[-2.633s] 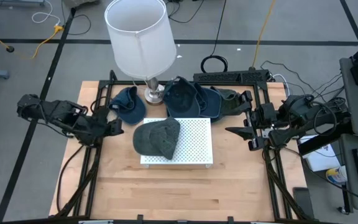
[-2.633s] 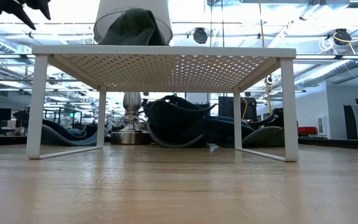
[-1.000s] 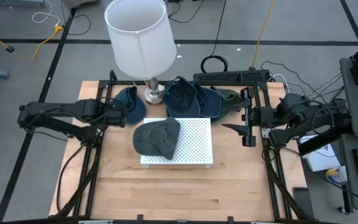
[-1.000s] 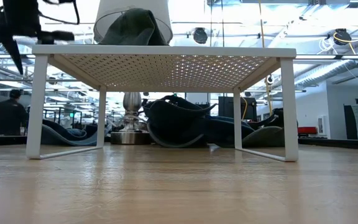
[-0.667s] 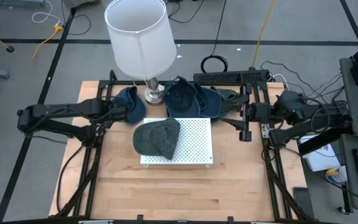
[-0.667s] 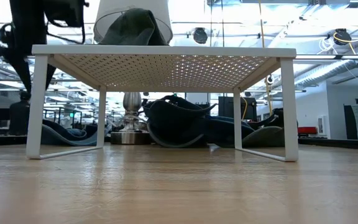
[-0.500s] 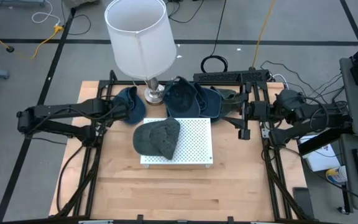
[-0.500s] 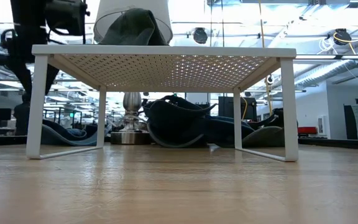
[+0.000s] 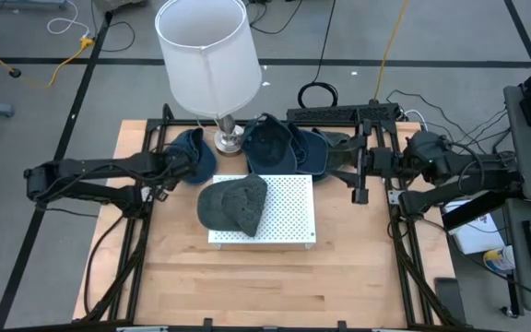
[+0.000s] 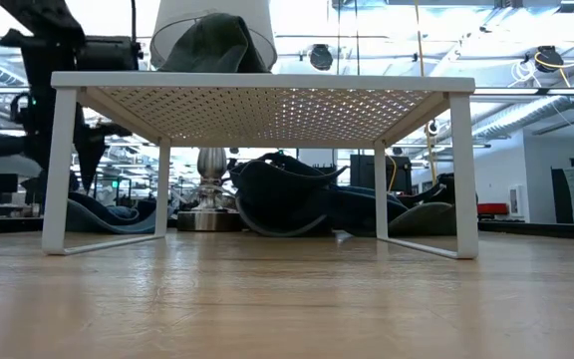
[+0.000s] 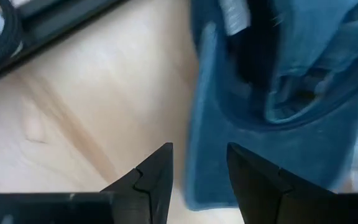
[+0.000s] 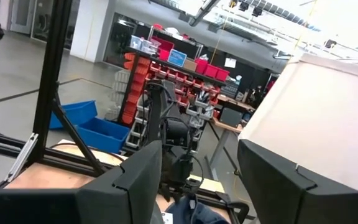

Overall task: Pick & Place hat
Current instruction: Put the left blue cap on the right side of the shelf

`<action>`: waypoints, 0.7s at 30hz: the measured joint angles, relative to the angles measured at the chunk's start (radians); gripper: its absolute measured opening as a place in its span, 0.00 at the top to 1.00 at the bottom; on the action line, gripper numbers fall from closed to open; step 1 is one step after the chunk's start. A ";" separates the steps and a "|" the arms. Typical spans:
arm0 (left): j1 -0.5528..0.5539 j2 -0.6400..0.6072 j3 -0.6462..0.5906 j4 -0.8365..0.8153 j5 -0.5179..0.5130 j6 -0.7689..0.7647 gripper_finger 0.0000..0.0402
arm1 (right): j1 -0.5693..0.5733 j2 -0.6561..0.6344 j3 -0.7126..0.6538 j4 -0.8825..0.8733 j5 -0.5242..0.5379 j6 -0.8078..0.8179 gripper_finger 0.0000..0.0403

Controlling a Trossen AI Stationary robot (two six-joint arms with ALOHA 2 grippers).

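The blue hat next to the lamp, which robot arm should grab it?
Probably the left. The left gripper hangs open right over the blue hat's edge, while the right gripper waits across the table, on the white rack's other side.

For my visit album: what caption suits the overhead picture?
Two robot arms flank a white rack bearing a grey hat, with more hats beside a lamp.
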 joint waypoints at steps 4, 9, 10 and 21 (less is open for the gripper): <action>0.000 0.030 -0.045 0.069 0.008 -0.003 0.62 | 0.000 0.000 0.000 -0.015 0.000 0.004 0.48; 0.007 0.102 -0.069 0.163 -0.006 0.028 0.62 | 0.000 0.000 0.000 -0.023 0.000 0.004 0.48; 0.009 0.117 -0.070 0.181 -0.007 0.043 0.62 | 0.000 0.000 0.000 -0.022 0.000 0.004 0.48; 0.018 0.176 -0.066 0.272 -0.003 0.049 0.95 | 0.000 0.000 0.000 -0.014 0.000 0.021 0.48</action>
